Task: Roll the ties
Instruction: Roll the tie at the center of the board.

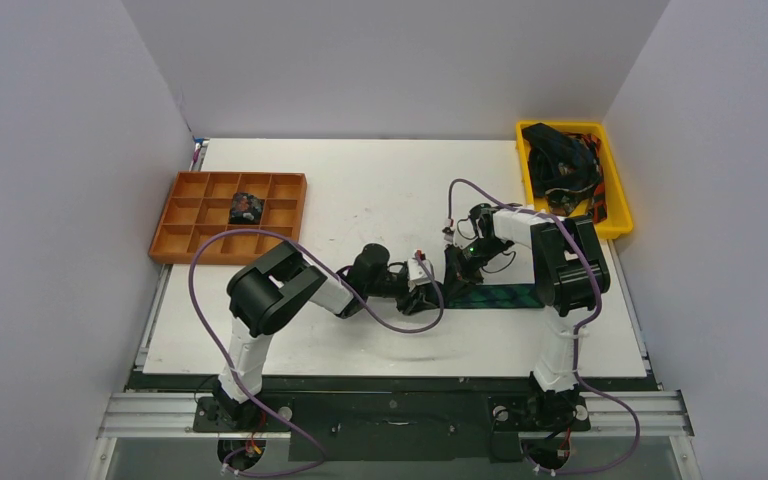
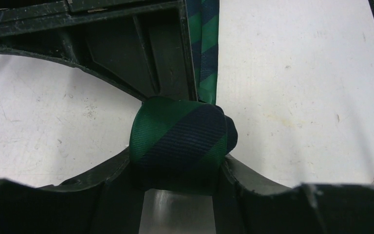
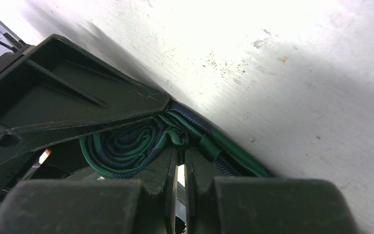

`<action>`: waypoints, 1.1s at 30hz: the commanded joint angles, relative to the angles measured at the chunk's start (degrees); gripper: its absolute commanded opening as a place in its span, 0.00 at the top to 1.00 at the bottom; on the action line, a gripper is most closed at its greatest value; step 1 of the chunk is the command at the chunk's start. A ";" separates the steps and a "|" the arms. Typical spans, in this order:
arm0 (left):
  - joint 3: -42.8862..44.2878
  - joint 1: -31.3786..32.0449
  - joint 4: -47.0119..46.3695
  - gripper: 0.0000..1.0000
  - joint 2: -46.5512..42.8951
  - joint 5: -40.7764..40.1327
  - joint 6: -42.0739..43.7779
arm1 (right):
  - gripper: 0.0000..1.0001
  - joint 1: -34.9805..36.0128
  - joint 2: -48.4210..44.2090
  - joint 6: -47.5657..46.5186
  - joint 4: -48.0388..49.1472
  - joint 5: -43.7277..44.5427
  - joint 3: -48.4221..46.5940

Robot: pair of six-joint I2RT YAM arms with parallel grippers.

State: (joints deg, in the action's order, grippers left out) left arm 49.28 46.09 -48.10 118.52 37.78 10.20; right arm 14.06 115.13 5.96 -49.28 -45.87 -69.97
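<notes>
The left gripper [image 2: 177, 163] clamps its dark, matte plastic fingers on the rolled end of the striped tie [image 2: 182, 139], a tight coil of ribbed green-and-navy weave. The unrolled length lies flat on the scuffed white table [image 2: 297, 97], mid-table towards the near edge. The right gripper [image 3: 177, 163] has its fingers drawn to a thin slit, tips against the coil's spiral edge. Whether they pinch fabric cannot be told.

Pale walls [image 1: 390, 60], white table [image 1: 380, 180]

Left, orange divided tray [image 1: 193, 186]; right, yellow bin [image 1: 618, 190].
</notes>
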 commanded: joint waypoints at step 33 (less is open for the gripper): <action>5.47 0.50 24.00 0.83 -0.37 -2.95 5.64 | 0.53 -1.60 -12.51 -1.61 5.84 -5.71 2.46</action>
State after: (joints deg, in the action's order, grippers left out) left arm 53.15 46.68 -36.64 116.07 37.34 14.33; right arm 11.33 107.53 4.97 -45.36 -46.92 -68.31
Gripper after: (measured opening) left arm 0.394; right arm 0.457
